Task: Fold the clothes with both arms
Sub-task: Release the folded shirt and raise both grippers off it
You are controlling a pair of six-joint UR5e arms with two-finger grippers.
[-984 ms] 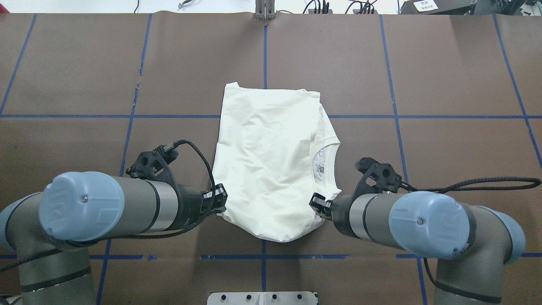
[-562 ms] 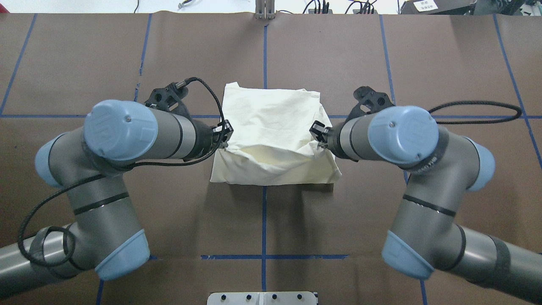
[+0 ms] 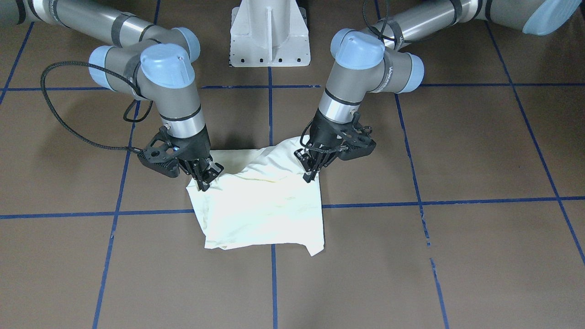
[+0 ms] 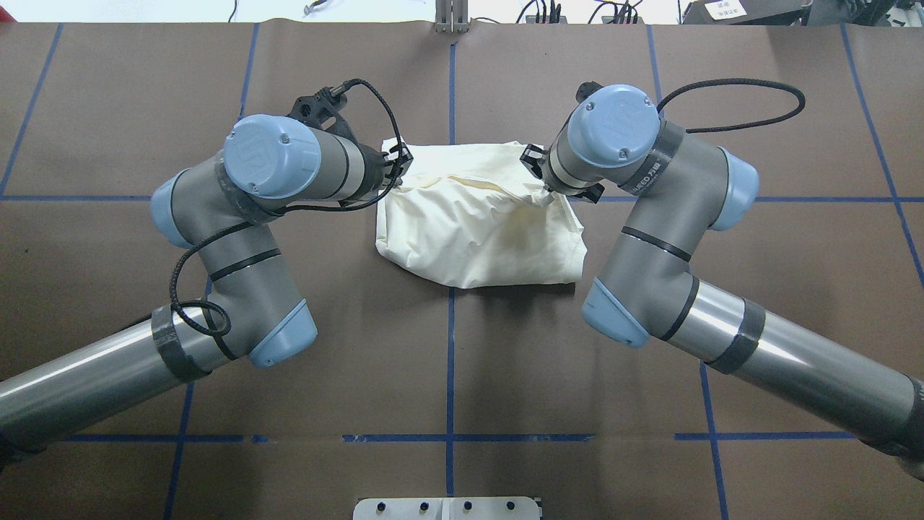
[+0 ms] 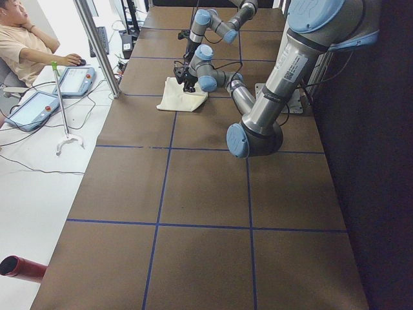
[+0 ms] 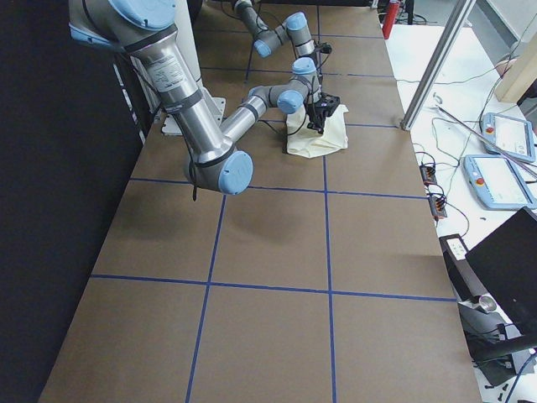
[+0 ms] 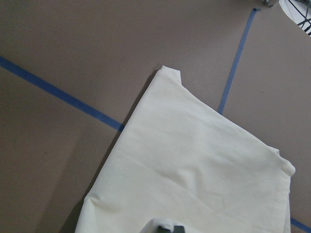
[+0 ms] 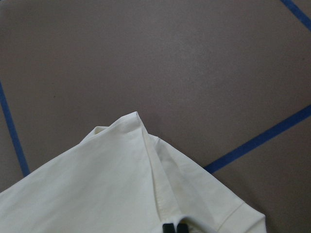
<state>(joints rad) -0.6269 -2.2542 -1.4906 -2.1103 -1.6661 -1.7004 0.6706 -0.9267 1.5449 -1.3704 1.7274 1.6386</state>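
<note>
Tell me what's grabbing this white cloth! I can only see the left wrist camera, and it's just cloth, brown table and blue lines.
Observer: The left arm has it. In the overhead view, its jaws are pinched shut on one side edge of the cream shirt.
Operator: Is the other arm helping too?
Observer: Yes. The right arm has its jaws shut on the opposite side edge.
Operator: Is the shirt lying flat?
Observer: Not quite. The front-facing view shows it doubled over on itself on the table, puffy, with the held edge lifted up at the jaws.
</note>
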